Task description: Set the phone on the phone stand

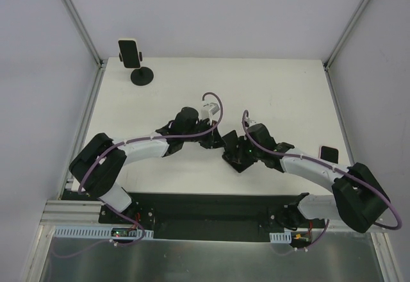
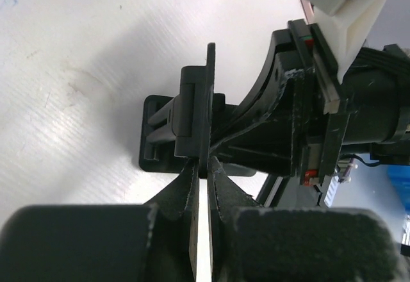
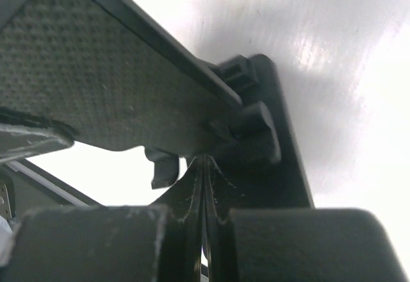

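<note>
Two sets of fingers meet near the middle of the white surface (image 1: 288, 96), both clamped on the black folding phone stand (image 1: 220, 141). The left fingers (image 2: 184, 189) pinch the edge of its thin upright plate. The right fingers (image 3: 191, 195) are pressed together at its hinge, under a plate with a dotted grip texture. The phone (image 1: 328, 154), a small dark slab, lies flat at the surface's 4 o'clock edge, just beside the right arm. Another pale-rimmed handset (image 1: 129, 52) stands on a round-footed holder (image 1: 142, 75) at 10 o'clock.

1. White table (image 1: 282, 96) sits enclosed by plain white walls (image 1: 218, 13).
2. An aluminium post (image 1: 75, 18) rises at the table's far left corner.
3. Near that corner, on the table, a round-based mount (image 1: 141, 75) carries a white-edged handset (image 1: 129, 51).
</note>
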Robot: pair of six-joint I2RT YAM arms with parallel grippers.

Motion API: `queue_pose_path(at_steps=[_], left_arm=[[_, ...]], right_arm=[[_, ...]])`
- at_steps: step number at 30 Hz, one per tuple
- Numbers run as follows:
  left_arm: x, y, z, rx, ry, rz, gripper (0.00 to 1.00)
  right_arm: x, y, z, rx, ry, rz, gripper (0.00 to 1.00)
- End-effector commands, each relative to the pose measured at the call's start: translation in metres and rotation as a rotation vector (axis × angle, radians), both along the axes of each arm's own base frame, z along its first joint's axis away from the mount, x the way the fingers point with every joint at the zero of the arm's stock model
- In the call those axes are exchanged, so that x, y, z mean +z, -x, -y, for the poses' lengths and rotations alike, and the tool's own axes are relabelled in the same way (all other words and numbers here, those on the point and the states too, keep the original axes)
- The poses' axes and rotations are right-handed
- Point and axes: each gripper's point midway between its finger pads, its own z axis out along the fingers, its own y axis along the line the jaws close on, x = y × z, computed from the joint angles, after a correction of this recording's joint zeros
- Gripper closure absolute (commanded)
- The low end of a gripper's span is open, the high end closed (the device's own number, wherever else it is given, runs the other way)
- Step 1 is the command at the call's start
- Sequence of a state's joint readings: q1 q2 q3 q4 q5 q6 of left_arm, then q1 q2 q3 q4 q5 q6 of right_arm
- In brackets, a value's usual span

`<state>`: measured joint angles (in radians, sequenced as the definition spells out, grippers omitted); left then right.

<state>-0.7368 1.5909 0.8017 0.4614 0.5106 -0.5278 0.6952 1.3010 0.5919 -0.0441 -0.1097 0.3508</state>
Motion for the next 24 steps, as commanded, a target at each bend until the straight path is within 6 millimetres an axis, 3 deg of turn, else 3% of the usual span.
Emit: queue_pose_path(at_steps=[1, 3, 10, 18, 24], left_arm=[[0.021, 0.0, -0.011, 0.065, -0.042, 0.101, 1.0], [0.028, -0.002, -0.015, 0.085, -0.059, 0.168, 1.0], [0.036, -0.003, -0.017, 0.105, -0.065, 0.199, 1.0], [0.026, 0.007, -0.008, 0.109, -0.02, 0.039, 1.0], [0.039, 0.022, 0.0, 0.072, 0.099, -0.042, 1.0]], right_arm=[[0.006, 0.014, 0.017, 0.011, 0.034, 0.008, 0.99], [0.01, 0.016, 0.024, -0.002, 0.042, 0.026, 0.99], [-0.015, 0.03, 0.035, -0.034, 0.07, -0.043, 0.99], [-0.036, 0.042, 0.03, -0.058, 0.068, -0.125, 0.99], [-0.046, 0.048, 0.03, -0.07, 0.09, -0.15, 0.99]])
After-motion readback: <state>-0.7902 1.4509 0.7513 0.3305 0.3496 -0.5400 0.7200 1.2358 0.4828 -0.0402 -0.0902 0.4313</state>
